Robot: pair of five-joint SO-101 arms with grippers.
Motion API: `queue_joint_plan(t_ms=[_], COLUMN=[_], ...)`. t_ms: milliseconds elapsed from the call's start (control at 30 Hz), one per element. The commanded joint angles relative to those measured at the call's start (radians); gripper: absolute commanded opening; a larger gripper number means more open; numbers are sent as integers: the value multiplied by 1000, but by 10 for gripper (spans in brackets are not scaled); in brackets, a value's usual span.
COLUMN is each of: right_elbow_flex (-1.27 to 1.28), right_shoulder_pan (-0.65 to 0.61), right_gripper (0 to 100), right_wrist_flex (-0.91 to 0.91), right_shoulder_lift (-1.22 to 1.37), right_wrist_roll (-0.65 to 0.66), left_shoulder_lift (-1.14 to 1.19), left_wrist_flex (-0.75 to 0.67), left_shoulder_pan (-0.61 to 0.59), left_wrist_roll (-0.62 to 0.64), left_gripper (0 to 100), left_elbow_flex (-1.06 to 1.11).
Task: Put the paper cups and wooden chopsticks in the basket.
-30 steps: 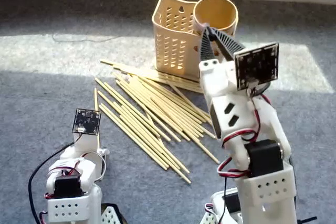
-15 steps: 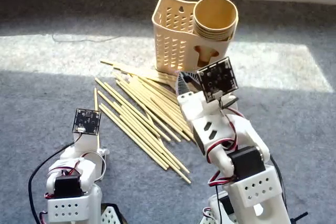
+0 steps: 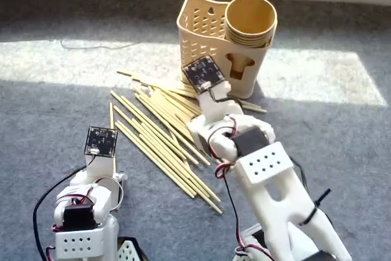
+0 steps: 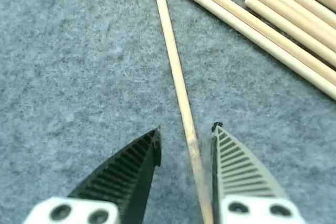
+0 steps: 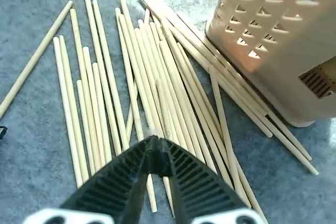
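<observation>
Cream perforated plastic basket (image 3: 198, 47) stands upright at the far side of the grey carpeted counter (image 3: 55, 108), w/ a stack of tan paper cups (image 3: 250, 19) sitting in its end nearer the right arm, rims above the wall. Pale wooden chopsticks (image 3: 165, 132) lie in a loose heap just in front, a few touching the basket's base. Right end effector (image 5: 156, 156) hangs over the heap, tips pinched together, nothing btwn them. Left end effector (image 4: 186, 135) is low over the carpet, fingers apart, one stray chopstick (image 4: 176, 72) lying btwn them, closer to the pale finger.
</observation>
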Motion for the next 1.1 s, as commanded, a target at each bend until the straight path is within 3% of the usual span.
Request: queue_joint_plan(t_ms=[0, 133, 300, 467, 767, 1067], right_elbow_flex=[-104, -170, -277, -361, -466, -498], right_shoulder_pan=[-18, -42, -45, -70, -85, -38], right_gripper=[50, 135, 134, 101, 89, 89], right_wrist_flex=[8, 8, 12, 13, 41, 35], right_shoulder_lift=[107, 246, 401, 538, 697, 816], right_wrist_roll=[-5, -2, 6, 98, 106, 149], left_shoulder_lift=[-4, -4, -4, -4, -4, -7], left_wrist_flex=[8, 8, 8, 8, 8, 9], left_shoulder_pan=[-10, -10, -10, -10, -10, -12], left_wrist_roll=[6, 6, 6, 6, 6, 6], left_gripper=[161, 161, 161, 161, 161, 161], left_elbow_flex=[19, 19, 19, 19, 19, 19])
